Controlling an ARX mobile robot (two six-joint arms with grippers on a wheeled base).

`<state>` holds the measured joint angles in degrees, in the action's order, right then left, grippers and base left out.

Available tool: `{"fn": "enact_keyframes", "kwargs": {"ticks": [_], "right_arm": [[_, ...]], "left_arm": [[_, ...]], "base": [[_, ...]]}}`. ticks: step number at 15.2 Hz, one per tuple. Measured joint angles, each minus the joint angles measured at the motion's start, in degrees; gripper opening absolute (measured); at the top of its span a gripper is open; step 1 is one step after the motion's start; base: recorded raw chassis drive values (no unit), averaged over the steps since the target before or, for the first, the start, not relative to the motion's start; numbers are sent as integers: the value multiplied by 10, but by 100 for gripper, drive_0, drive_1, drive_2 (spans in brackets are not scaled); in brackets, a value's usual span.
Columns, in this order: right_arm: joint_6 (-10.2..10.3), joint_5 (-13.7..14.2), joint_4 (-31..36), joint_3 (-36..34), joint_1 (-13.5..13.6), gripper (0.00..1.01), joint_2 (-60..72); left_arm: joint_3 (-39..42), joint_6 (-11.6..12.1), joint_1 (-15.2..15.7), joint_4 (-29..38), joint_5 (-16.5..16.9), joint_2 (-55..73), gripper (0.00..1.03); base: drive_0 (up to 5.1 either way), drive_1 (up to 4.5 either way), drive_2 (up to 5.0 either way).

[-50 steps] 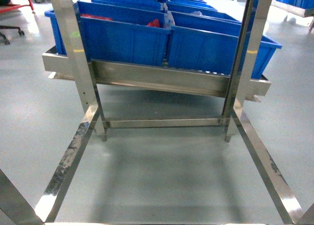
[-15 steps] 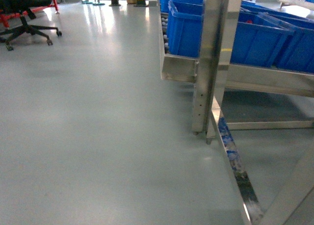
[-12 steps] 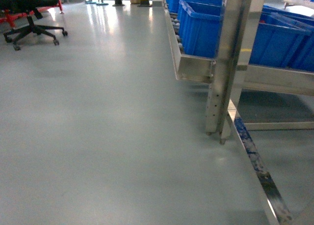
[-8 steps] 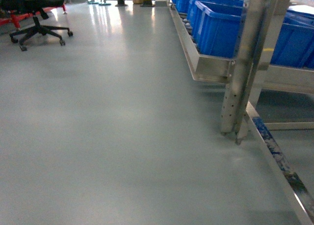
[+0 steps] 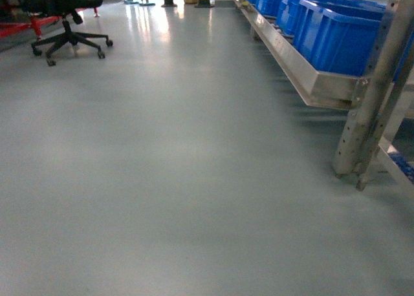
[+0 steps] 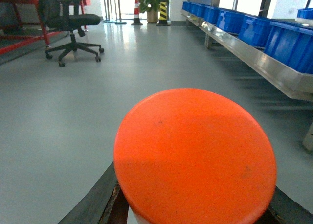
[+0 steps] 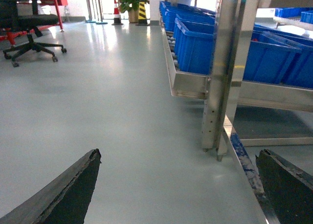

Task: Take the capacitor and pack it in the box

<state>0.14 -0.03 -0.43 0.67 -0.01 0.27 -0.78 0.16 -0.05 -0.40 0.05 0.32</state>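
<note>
Looking out from the head camera, you face a wide bare grey floor (image 5: 168,179), with a black office chair (image 5: 68,21) far off at the upper left and a steel rack (image 5: 362,115) along the right edge carrying a row of blue bins (image 5: 336,31). Neither arm shows in this view, and the pink box you are meant to pack is not visible in any camera. This reads as travel across the room, not handling: the arms seem tucked low and forward so the load rides safely. In the left wrist view, the left gripper (image 6: 195,216) shows only as two dark fingers (image 6: 95,207) at the bottom edge, with a large round orange object (image 6: 195,155), probably the capacitor, filling the space between them. It appears clasped there, though the contact itself is hidden. In the right wrist view, the right gripper (image 7: 176,199) has its dark fingers (image 7: 68,194) spread far apart with nothing but floor between them, so it carries nothing.
</note>
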Motion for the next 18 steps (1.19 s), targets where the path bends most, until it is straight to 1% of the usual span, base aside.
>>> {"fn": "enact_keyframes", "kwargs": {"ticks": [18], "right_arm": [[0,0,2,0,0,98,0]], "left_arm": [[0,0,0,0,-1,0,45]], "base": [[-492,244,244]]}}
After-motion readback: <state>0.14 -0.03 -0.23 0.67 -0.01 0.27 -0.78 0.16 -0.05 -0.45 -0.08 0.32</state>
